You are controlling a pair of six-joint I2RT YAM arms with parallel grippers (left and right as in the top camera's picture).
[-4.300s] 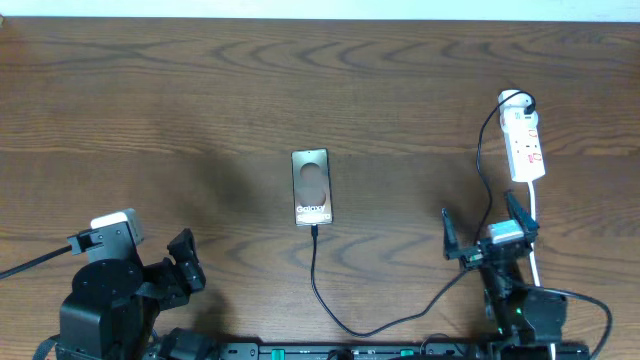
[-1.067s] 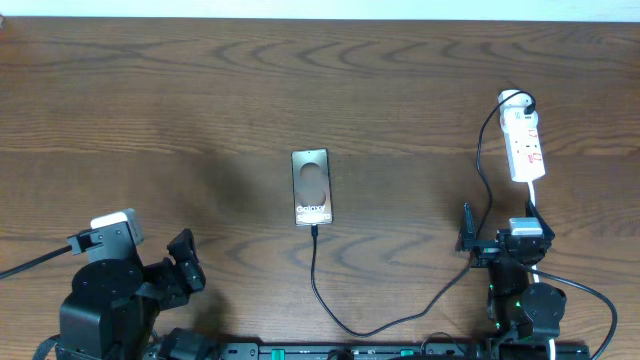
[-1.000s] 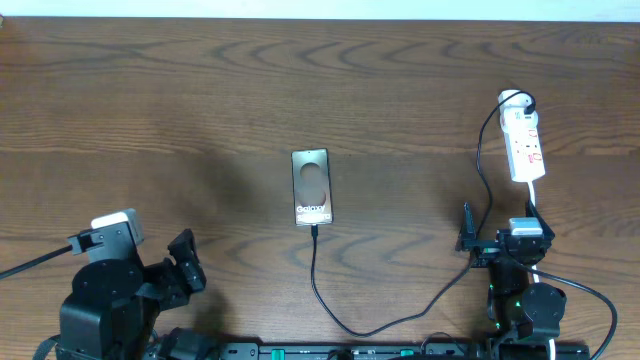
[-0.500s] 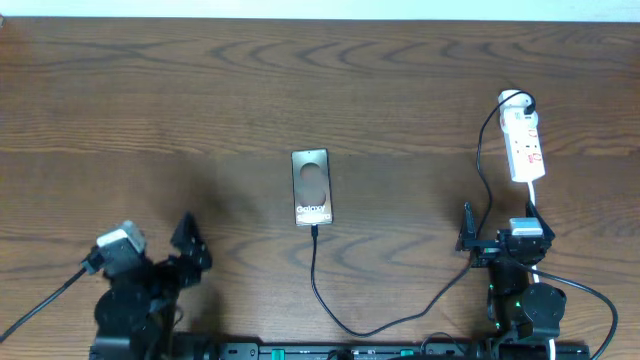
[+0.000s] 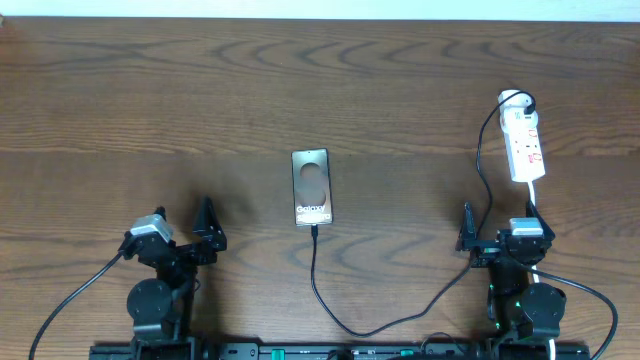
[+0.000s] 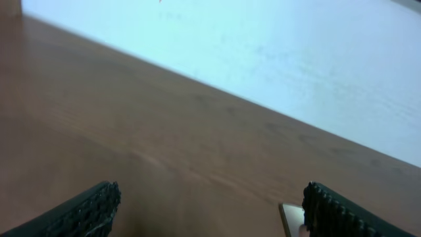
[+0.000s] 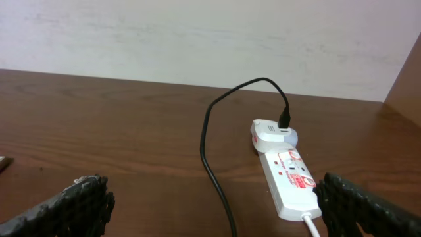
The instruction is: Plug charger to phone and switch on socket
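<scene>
Left claw (image 6: 214,214), right claw (image 7: 214,204) gape empty; thin black cable (image 5: 314,275) looks plugged into glossy brown phone (image 5: 312,187), so switch white power strip (image 5: 526,148) next.

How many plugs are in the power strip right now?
1: a white adapter at the far end of the power strip, with the black charger cable coming out of it.

1 phone (image 5: 312,187), 1 charger (image 5: 318,287), 1 socket (image 5: 525,148), 1 table (image 5: 150,100), 2 tools: left tool (image 6: 210,205), right tool (image 7: 214,189)

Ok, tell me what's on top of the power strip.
The power strip carries a white plug at its far end, a black cable running into it. The plug hides what's beneath.
</scene>
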